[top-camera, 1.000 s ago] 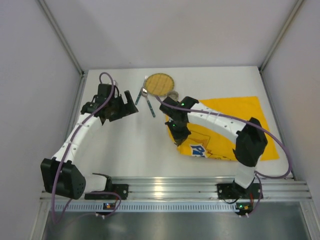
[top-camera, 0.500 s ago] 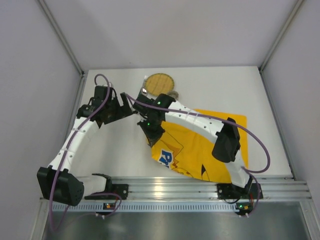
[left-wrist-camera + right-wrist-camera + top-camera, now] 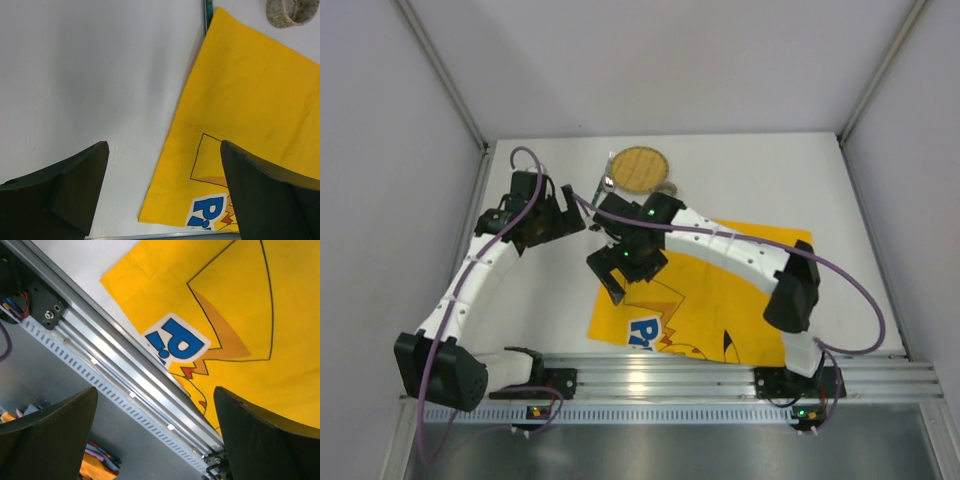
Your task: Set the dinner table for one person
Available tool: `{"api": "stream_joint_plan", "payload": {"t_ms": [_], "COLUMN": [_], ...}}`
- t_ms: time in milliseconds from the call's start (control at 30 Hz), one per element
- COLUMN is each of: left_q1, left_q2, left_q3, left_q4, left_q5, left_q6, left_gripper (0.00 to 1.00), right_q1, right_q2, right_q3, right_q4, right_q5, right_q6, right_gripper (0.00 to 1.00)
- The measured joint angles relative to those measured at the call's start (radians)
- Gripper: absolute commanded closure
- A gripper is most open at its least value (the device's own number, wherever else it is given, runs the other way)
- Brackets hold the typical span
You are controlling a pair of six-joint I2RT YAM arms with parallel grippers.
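The dinner table [image 3: 770,170] is a white tabletop. A yellow cartoon-printed cloth mat [image 3: 705,305] lies flat on it, against the near rail. My right gripper [image 3: 605,278] hovers open over the mat's left part with nothing in it. In the right wrist view the gripper [image 3: 155,392] is open above the mat [image 3: 240,315] and the rail. My left gripper [image 3: 576,218] is open and empty, left of the mat's far corner. Its wrist view shows that gripper [image 3: 164,150] wide open over the mat's left edge [image 3: 250,110].
A round woven coaster [image 3: 640,168] sits at the back, with a spoon [image 3: 608,183] and a small speckled cup [image 3: 290,10] beside it. A teal utensil handle [image 3: 206,10] touches the mat's far corner. A ribbed aluminium rail [image 3: 720,375] runs along the near edge.
The right gripper dragged the mat left and toward the rail, then opened and let it go. The mat now lies spread flat. The left arm barely moved.
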Motion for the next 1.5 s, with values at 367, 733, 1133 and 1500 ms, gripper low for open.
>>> {"api": "stream_joint_plan", "payload": {"t_ms": [367,733,1133,1500], "left_q1": [-0.195,-0.197,-0.196,-0.126], "left_q2": [0.408,0.585,0.655,0.518], "left_q3": [0.002,0.023,0.051,-0.137], "left_q4": [0.163,0.272,0.327,0.396], "left_q5": [0.106,0.187,0.180,0.125], "left_q6": [-0.005,0.015,0.048,0.016], "left_gripper": [0.05,0.21,0.91,1.00], "right_q1": [-0.489,-0.520,-0.526,-0.528], "right_q2": [-0.468,-0.611,-0.592,-0.491], "right_q3": [-0.576,-0.777,-0.809,-0.757], "right_q4": [0.122,0.144,0.165,0.173], "right_q5": [0.084,0.079,0.076,0.072], "right_q6": [0.011,0.029,0.037,0.021], "right_gripper": [0.00,0.00,0.00,0.00]}}
